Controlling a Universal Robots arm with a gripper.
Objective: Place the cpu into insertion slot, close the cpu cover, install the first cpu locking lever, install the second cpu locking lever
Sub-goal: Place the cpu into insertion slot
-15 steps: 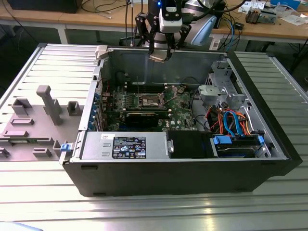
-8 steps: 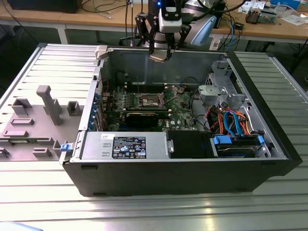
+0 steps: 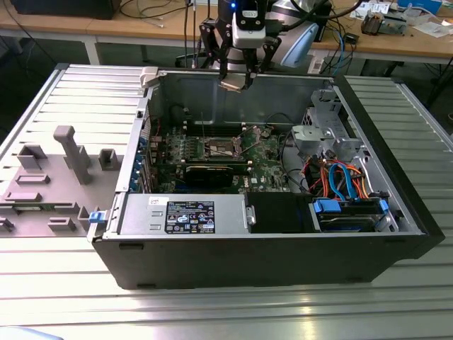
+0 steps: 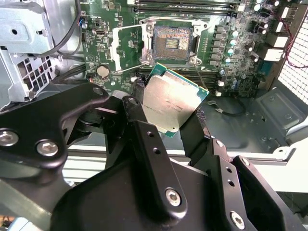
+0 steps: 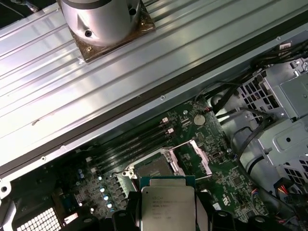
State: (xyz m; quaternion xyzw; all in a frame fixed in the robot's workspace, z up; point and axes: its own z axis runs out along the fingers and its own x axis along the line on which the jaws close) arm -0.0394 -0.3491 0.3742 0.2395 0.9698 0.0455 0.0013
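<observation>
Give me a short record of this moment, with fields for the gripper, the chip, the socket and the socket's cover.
gripper: shut on the cpu, above the open computer case
cpu: metal top facing both wrist views, held in the air, not seated
insertion slot: empty, dark centre exposed
cpu cover: swung open beside the insertion slot

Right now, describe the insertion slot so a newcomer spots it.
Look inside the open computer case, on the green motherboard. The insertion slot is its one square socket, dark centre, silvery rim, unlike the long narrow memory slots beside it.
</observation>
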